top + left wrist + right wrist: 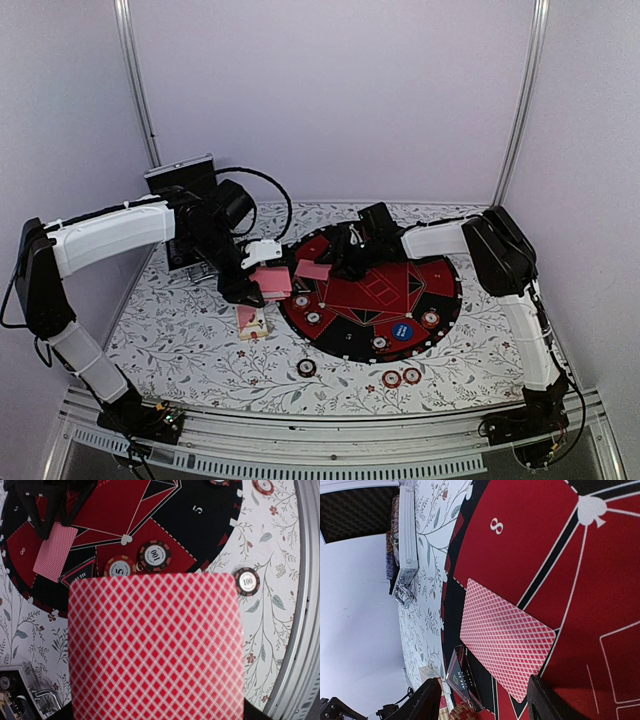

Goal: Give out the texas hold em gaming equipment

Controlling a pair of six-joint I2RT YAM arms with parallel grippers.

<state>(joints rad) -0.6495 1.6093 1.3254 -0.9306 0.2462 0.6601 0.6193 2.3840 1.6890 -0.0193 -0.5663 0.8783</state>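
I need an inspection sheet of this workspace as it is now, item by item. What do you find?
Surface: floral cloth with round mat.
Job's things: held stack of cards; face-down card on the mat; chips on and off the mat; blue disc on it; cards on the cloth.
Clutter: black case, rear left.
Pincers: left pincer shut on the held stack of cards; right pincer open above the face-down card.
Cables: black cable loops beside the case.
Surroundings: plain walls; metal rails and posts.

Left gripper [262,280] clamps playing cards [155,645] at the round mat's [440,295] left edge; right gripper [485,680] hangs over it, fingers apart.
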